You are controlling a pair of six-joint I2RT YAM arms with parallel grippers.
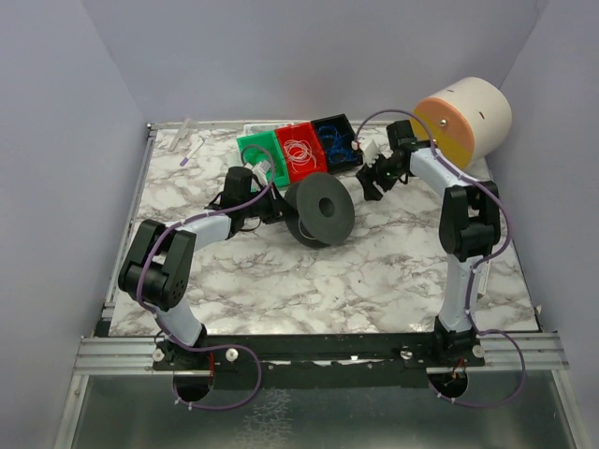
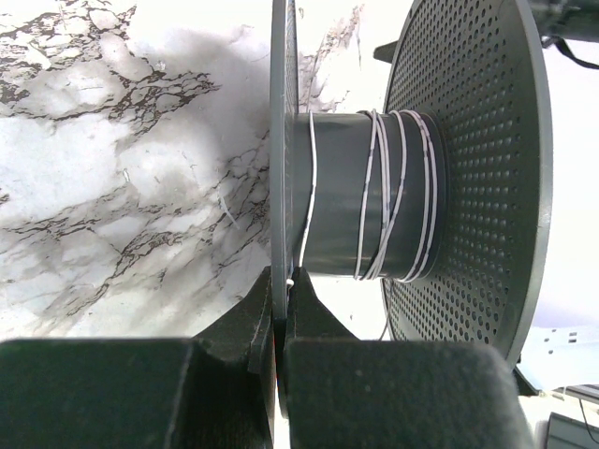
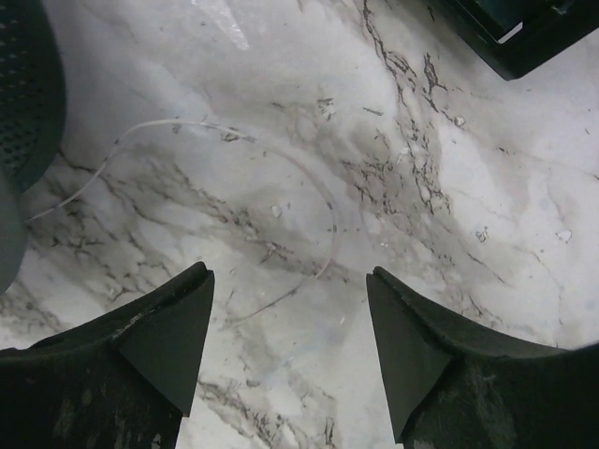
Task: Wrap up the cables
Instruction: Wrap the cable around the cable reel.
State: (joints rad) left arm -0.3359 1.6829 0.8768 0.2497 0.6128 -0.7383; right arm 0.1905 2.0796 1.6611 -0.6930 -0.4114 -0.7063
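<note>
Top external view: my left gripper [image 1: 270, 204] holds the dark spool [image 1: 320, 211] on edge on the bench [image 1: 374, 271], ready for winding; other cables [image 1: 299, 150] wait in the bins [image 1: 249, 141] behind. Left wrist view: it is clamped on the thin flange [image 2: 279, 140], and a whitish cable [image 2: 384, 187] is wound around the core [image 2: 337, 196]. Right wrist view: my right gripper [image 3: 288, 276] hangs open over the loose tail [image 3: 173, 123], I think to catch it next.

Bare tabletop [image 1: 328, 281] spans from spool [image 1: 319, 211] to arm bases. Three bins [image 1: 301, 150] close the far edge. A loose cable [image 3: 332, 224] crosses the tabletop under the right gripper [image 3: 288, 273].
</note>
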